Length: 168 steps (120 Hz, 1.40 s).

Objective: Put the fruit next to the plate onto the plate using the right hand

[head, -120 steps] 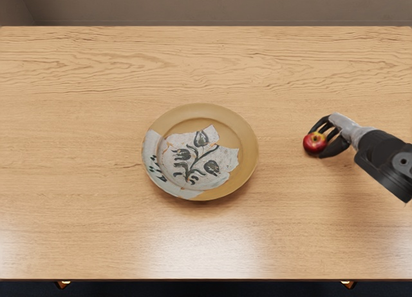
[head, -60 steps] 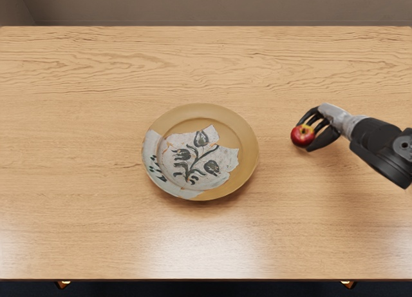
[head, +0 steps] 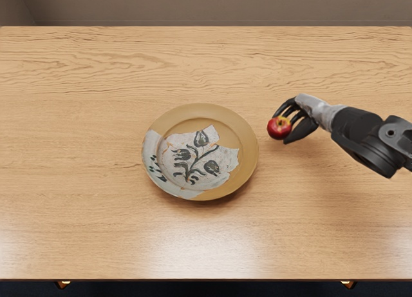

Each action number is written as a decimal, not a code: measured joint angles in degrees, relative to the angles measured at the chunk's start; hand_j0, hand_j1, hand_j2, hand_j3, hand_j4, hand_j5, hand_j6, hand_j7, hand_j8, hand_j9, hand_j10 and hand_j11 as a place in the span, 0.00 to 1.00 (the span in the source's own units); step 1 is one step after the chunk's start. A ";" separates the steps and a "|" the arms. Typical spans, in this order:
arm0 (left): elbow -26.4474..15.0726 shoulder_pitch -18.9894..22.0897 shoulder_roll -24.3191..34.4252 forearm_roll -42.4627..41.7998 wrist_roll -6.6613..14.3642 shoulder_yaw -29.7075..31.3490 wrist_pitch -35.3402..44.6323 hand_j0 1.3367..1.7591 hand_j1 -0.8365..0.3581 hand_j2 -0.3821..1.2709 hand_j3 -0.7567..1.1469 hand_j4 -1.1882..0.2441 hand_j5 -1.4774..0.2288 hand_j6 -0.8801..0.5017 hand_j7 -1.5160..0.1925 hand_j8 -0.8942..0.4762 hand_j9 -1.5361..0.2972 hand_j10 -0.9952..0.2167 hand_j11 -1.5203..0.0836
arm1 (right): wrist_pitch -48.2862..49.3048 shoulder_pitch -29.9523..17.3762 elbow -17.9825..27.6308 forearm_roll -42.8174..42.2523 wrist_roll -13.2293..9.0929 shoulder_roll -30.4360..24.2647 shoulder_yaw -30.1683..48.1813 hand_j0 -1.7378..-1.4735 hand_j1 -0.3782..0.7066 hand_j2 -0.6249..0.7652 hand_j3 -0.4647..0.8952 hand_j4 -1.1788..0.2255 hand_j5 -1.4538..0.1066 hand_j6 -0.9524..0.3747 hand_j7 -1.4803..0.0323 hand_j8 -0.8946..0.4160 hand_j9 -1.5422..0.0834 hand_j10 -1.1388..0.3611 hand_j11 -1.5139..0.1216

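Since the earlier frames, the small red apple (head: 279, 127) has been carried leftward and is now seen just beside the right rim of the round tan ceramic plate with a dark floral motif (head: 248, 142), not over it. The apple is grasped by the grey-and-black right hand (head: 299, 116), whose dark fingers (head: 287, 106) are curled around its right side. A shadow is cast on the light wooden table (head: 96, 84) below the arm, which enters from the right edge.
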 joint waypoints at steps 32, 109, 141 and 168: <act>0.02 0.00 0.00 0.00 0.00 0.00 0.00 0.76 0.99 0.23 0.40 0.82 0.86 0.63 0.88 0.65 0.83 0.82 0.94 | 0.03 0.73 0.39 0.06 -1.12 2.33 1.20 0.31 0.60 0.51 0.34 0.43 0.42 0.35 0.45 0.20 0.46 0.36 0.44; -0.02 0.00 0.00 -0.01 0.00 0.00 0.00 0.76 0.99 0.23 0.40 0.82 0.86 0.63 0.88 0.65 0.83 0.82 0.94 | -0.25 2.74 0.57 -0.02 -1.49 9.43 1.57 0.31 0.60 0.51 0.34 0.43 0.43 0.35 0.46 0.20 0.47 0.36 0.45; -0.02 0.00 0.00 0.00 0.00 0.00 0.00 0.76 0.99 0.23 0.40 0.82 0.86 0.63 0.88 0.65 0.83 0.82 0.94 | -0.60 2.98 0.63 -0.05 -1.49 11.79 1.57 0.31 0.60 0.50 0.34 0.43 0.44 0.35 0.48 0.20 0.48 0.37 0.46; -0.02 0.00 0.00 0.00 0.00 0.01 0.00 0.76 0.99 0.23 0.40 0.82 0.86 0.63 0.88 0.65 0.83 0.82 0.94 | -1.26 2.91 0.56 -0.08 -1.49 13.20 1.57 0.30 0.58 0.46 0.34 0.44 0.48 0.35 0.51 0.22 0.51 0.40 0.49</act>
